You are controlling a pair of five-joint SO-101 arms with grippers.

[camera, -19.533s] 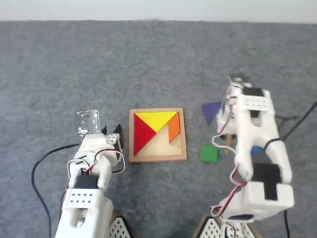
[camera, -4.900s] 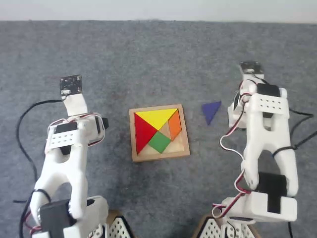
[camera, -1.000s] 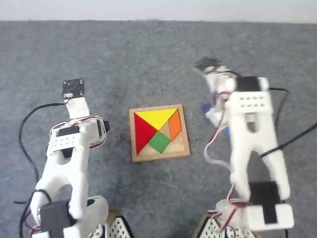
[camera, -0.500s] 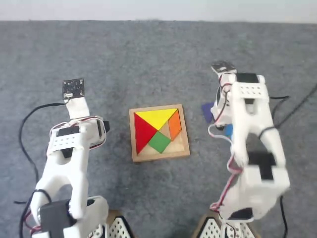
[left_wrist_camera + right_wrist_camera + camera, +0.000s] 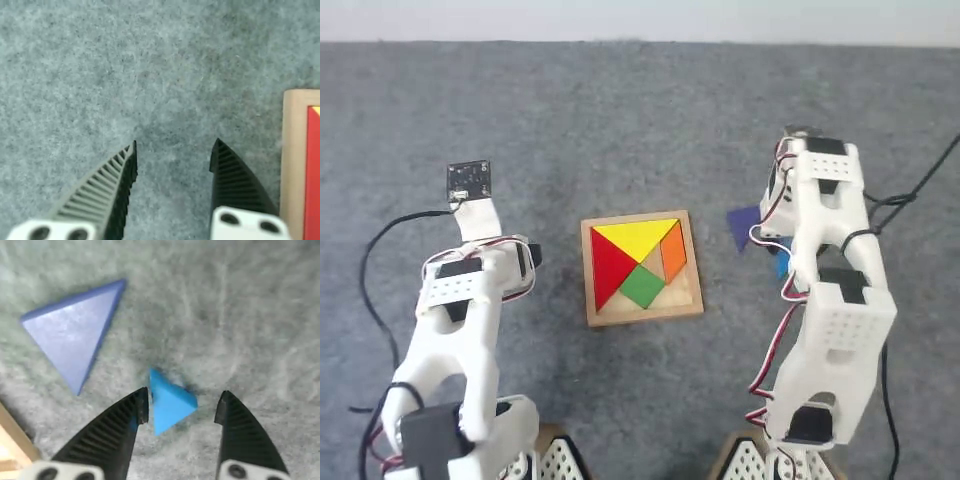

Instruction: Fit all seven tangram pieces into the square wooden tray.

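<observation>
The right hand [image 5: 183,391] is seen spread wide and empty, the small blue triangle [image 5: 169,401] lying flat between its fingers [image 5: 122,422], a light, stiff, slick piece judged best pinched across its straight edges, low down.

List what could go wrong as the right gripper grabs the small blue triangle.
The blue triangle sits off-centre in the open right gripper, close to one finger, so closing may twist it. Its slanted edges could let it slip out. The purple triangle lies nearby and may get nudged.
</observation>
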